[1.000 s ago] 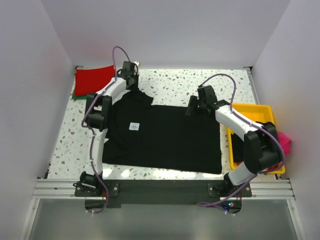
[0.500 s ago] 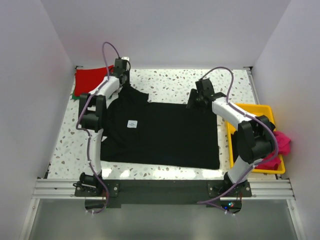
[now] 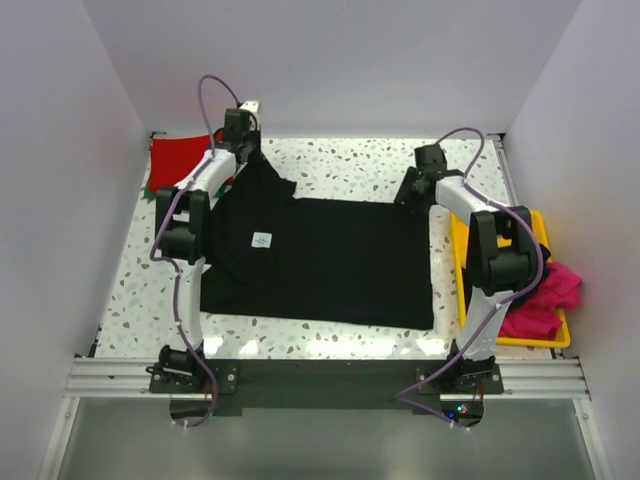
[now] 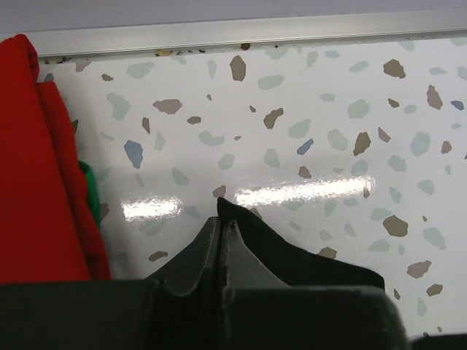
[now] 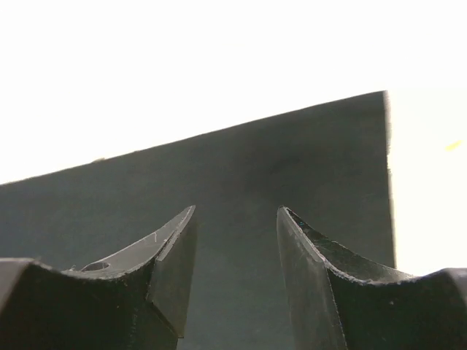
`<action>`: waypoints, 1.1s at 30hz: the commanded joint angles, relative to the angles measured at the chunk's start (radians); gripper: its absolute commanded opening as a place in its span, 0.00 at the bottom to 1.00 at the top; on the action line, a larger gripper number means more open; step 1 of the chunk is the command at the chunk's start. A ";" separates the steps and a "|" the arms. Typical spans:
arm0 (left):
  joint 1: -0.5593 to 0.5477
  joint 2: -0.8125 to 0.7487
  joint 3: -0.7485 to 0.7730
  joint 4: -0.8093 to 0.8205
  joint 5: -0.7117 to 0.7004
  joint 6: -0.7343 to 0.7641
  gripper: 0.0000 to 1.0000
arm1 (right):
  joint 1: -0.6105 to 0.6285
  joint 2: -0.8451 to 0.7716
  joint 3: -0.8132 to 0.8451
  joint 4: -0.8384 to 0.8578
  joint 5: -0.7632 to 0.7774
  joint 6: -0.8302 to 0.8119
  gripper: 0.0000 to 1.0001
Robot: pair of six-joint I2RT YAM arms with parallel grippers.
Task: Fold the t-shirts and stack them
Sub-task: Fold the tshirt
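One corner of the black t-shirt (image 3: 330,262) sits pinched between the left gripper's (image 4: 221,229) jaws. The right gripper's (image 5: 236,219) jaws stand apart.

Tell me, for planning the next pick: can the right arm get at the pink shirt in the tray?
Probably yes: the right gripper is open and empty over the black shirt, and the pink shirt lies uncovered on its own side.

Left arm (image 3: 205,182), right arm (image 3: 452,200): white links between bulky black joints.
Cables (image 3: 202,95): purple, one looped along each arm, upper left and upper right of the frame.
Bases (image 3: 176,365): black blocks, lower edge of the frame.
Left gripper (image 4: 219,224), right gripper (image 5: 237,211): matte black fingers tapering to thin tips.
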 commanded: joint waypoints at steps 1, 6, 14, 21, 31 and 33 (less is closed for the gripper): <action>0.001 -0.036 0.019 0.098 0.062 -0.024 0.00 | -0.055 0.026 0.041 -0.021 0.036 -0.013 0.51; 0.001 -0.030 0.016 0.106 0.088 -0.040 0.00 | -0.092 0.073 0.074 -0.025 0.058 -0.007 0.50; 0.001 -0.036 0.007 0.112 0.105 -0.050 0.00 | -0.115 0.153 0.148 -0.048 0.147 -0.007 0.49; 0.001 -0.037 0.011 0.110 0.122 -0.054 0.00 | -0.127 0.175 0.177 -0.054 0.171 0.003 0.49; -0.002 -0.027 0.017 0.103 0.130 -0.054 0.00 | -0.130 0.191 0.225 -0.084 0.216 -0.009 0.48; -0.002 -0.025 0.021 0.101 0.131 -0.056 0.00 | -0.129 0.199 0.228 -0.082 0.213 -0.009 0.48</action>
